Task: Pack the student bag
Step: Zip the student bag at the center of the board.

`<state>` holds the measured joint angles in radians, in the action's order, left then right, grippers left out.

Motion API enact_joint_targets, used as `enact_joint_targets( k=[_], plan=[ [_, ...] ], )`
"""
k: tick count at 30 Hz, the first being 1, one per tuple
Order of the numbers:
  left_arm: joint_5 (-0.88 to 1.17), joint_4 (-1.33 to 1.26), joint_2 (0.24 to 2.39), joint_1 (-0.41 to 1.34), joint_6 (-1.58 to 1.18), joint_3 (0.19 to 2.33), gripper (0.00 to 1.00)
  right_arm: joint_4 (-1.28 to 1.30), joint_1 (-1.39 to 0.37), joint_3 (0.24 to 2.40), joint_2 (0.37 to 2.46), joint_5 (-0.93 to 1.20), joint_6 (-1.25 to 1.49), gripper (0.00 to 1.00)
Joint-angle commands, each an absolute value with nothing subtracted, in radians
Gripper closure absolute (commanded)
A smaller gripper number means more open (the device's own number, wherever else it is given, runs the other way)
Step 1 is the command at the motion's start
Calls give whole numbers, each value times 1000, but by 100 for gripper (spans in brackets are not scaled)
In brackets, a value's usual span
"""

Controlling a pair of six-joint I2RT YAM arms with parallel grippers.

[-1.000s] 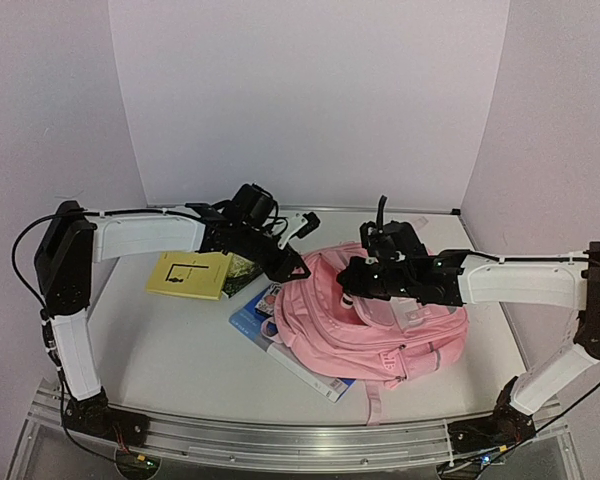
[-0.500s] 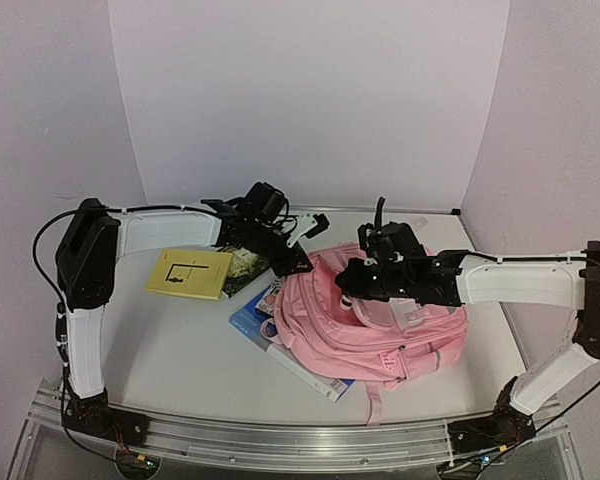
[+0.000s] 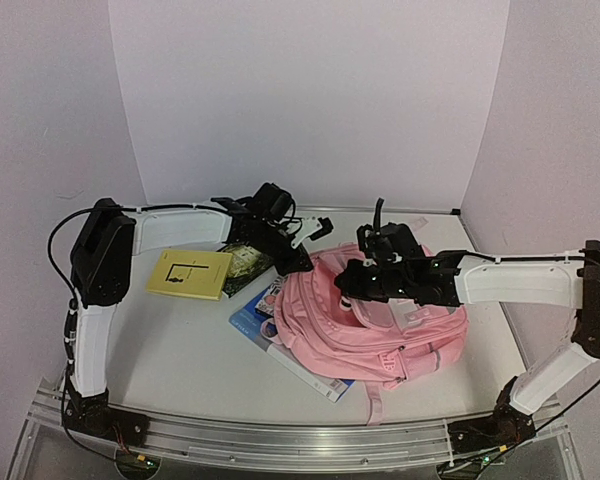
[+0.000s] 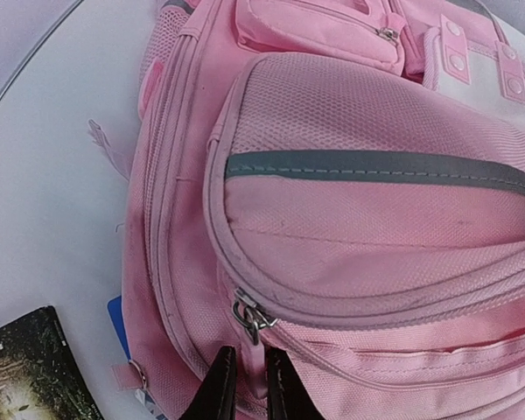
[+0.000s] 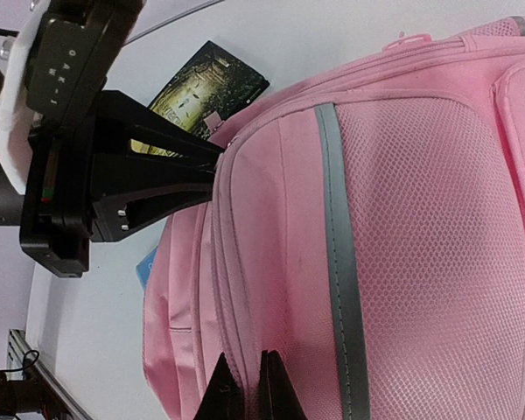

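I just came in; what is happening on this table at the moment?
Two robot arms are handling the pink student bag, which lies on the table. The left gripper is closing on a pink zipper pull at the far left corner; the right gripper is shut on fabric on top of the bag. A yellow booklet, a dark book and a blue book lie beside it, not yet packed.

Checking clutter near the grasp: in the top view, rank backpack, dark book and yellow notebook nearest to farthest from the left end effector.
1. The backpack, right at the tips of the left end effector, on its right.
2. The dark book, just to its left.
3. The yellow notebook, farther left, beyond the dark book.
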<state>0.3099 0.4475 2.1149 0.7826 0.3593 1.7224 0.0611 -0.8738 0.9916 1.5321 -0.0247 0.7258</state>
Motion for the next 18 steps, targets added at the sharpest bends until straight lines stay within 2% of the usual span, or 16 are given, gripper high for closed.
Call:
enact_joint_targets(
  k=[1,7,18],
  plan=[
    [331,481,2134,780,388,1785,87,-12,-890,1022,1531,22,717,100],
    [380,507,2139,780,381,1803,99,-11,-890,1017,1532,11,723,100],
    [388,540,2056,797,336,1738,100,-10,-890,1016,1564,-85,797,100]
  ],
)
